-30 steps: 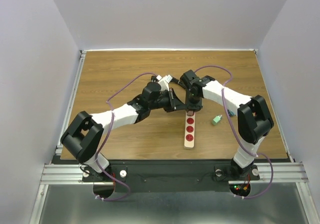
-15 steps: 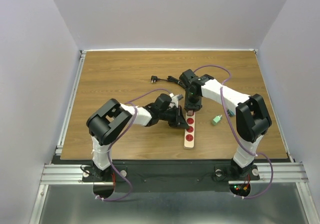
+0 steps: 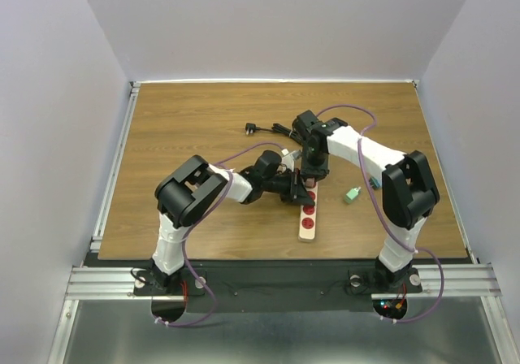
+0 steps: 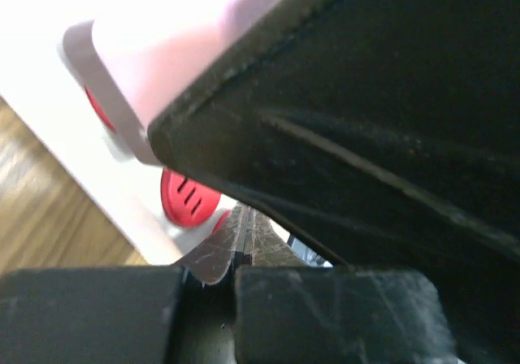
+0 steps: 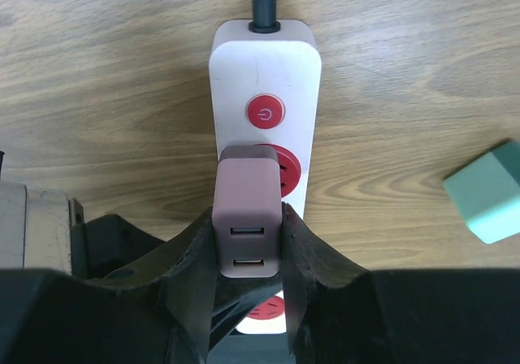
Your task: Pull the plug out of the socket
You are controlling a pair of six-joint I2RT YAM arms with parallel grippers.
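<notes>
Pinching plug [image 5: 248, 210] w/ right gripper [image 5: 249, 254] (seated in socket [image 5: 264, 55]); left gripper [image 3: 298, 188] beside socket, grip unclear

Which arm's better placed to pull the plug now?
Right. The right pincer clamps the mauve plug on both sides, seated in the socket. The left pincer sits shut beside the socket, off the plug, probably bracing it.
</notes>
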